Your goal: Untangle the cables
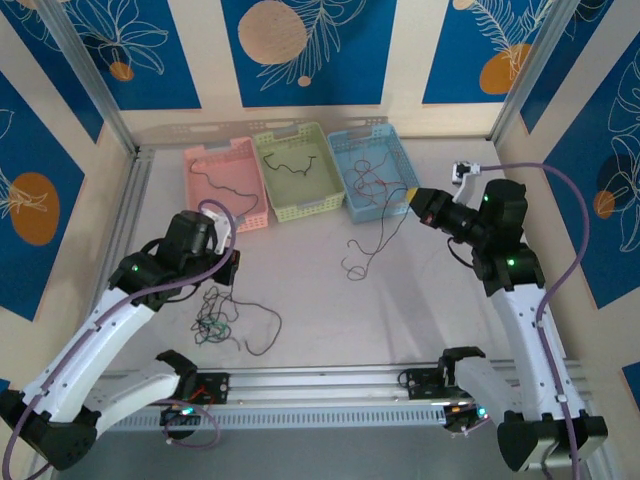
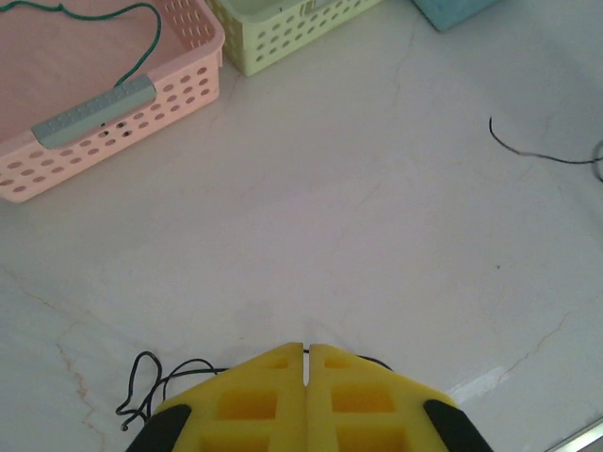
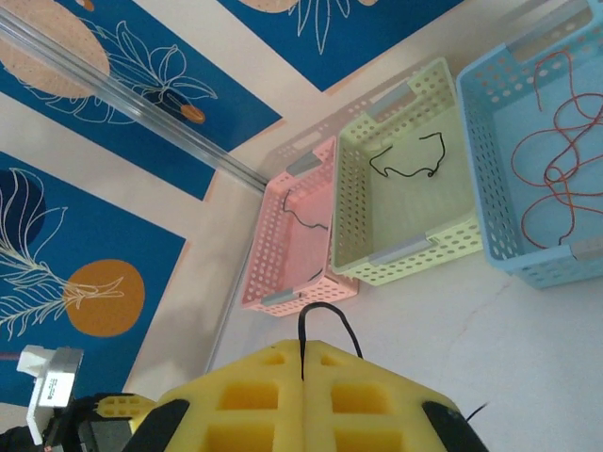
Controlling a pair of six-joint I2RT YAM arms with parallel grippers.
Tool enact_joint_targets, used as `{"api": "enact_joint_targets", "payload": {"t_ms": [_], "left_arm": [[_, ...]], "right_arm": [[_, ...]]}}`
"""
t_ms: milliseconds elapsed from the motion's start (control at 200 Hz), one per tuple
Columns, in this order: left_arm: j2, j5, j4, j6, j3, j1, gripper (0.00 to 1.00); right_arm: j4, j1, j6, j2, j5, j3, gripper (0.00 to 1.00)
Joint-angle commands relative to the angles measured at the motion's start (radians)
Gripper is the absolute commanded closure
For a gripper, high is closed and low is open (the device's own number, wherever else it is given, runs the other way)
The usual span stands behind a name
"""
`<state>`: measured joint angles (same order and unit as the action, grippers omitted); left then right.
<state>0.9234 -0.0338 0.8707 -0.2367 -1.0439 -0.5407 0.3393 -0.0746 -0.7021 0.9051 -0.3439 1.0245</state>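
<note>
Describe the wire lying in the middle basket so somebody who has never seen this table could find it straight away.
Along the far edge of the table stand a pink basket, a pale green basket and a blue basket. In the pale green one, the middle, lies one thin black cable bent in a loose wave. The neighbours hold a green strand and tangled red strands.

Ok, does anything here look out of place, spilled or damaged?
Nothing damaged or spilled. The one mess is the knot of cables on the table near the left arm, and a dark strand straggles before the blue basket. The right gripper pinches a black cable.
</note>
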Motion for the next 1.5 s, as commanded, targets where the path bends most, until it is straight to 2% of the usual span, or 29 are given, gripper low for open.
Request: {"api": "enact_joint_targets", "payload": {"t_ms": [0, 125, 325, 450, 625, 945, 1250, 1335, 1495], "left_arm": [[-0.029, -0.014, -0.020, 0.011, 0.015, 0.006, 1.00], [-0.056, -0.050, -0.035, 0.011, 0.035, 0.006, 1.00], [-0.120, -0.167, -0.013, 0.001, 0.016, 0.006, 1.00], [-0.164, -0.229, 0.019, -0.024, -0.001, 0.005, 1.00], [-0.217, -0.247, 0.059, -0.049, -0.003, 0.006, 1.00], [-0.322, -0.306, 0.129, -0.072, 0.047, 0.006, 1.00], [-0.337, -0.263, 0.098, -0.070, 0.081, 0.007, 1.00], [-0.343, -0.267, 0.094, -0.070, 0.088, 0.008, 1.00], [-0.339, -0.264, 0.090, -0.067, 0.091, 0.008, 1.00]], "right_arm": [[0.010, -0.030, 0.020, 0.034, -0.003, 0.072, 1.00], [0.018, -0.076, 0.024, 0.089, 0.012, 0.148, 1.00], [-0.004, -0.177, 0.017, 0.202, 0.040, 0.274, 1.00], [-0.010, -0.258, 0.019, 0.323, 0.069, 0.431, 1.00], [-0.022, -0.329, 0.002, 0.531, 0.100, 0.675, 1.00], [0.002, -0.369, -0.073, 0.933, 0.098, 1.147, 1.00], [0.119, -0.381, -0.037, 1.292, 0.175, 1.612, 1.00], [0.111, -0.377, -0.023, 1.353, 0.211, 1.669, 1.00], [0.043, -0.363, -0.009, 1.396, 0.303, 1.639, 1.00]]}}
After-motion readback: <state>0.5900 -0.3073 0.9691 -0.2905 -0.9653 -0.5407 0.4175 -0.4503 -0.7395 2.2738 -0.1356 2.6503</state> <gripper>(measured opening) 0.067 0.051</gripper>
